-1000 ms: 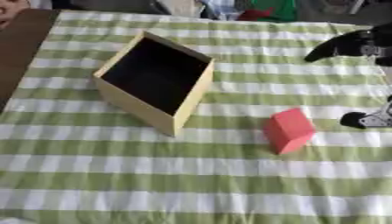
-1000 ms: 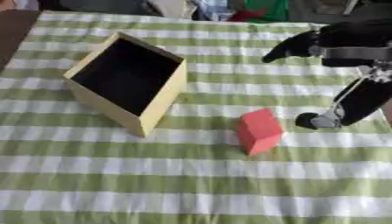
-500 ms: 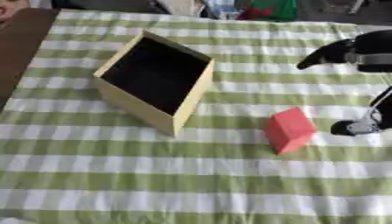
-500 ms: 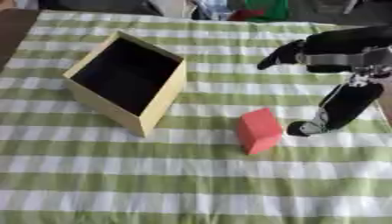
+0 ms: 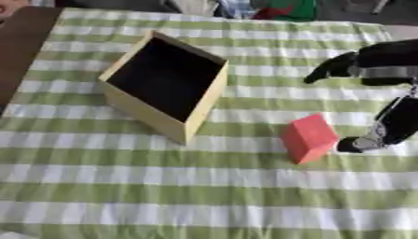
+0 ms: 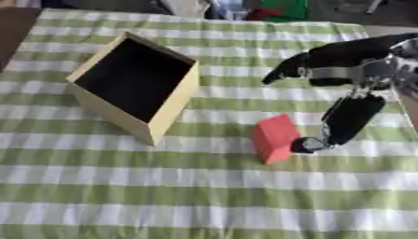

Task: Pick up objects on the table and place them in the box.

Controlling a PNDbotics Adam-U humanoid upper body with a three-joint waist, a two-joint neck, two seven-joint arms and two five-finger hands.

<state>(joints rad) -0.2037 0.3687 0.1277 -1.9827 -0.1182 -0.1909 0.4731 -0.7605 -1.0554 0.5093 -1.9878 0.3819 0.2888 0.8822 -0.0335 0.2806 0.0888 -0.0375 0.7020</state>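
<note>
red block lower-right of center on desk, tilted | right robot hand at right edge, fingers spread wide, one fingertip just beside block, holding nothing | box upper left, open, tilted | left robot hand not seen

Red block tilted on checked cloth, open tan box well left

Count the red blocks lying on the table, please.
1. The red block sits on the checked cloth, right of the open box, beside the right hand. The box looks empty.
</note>
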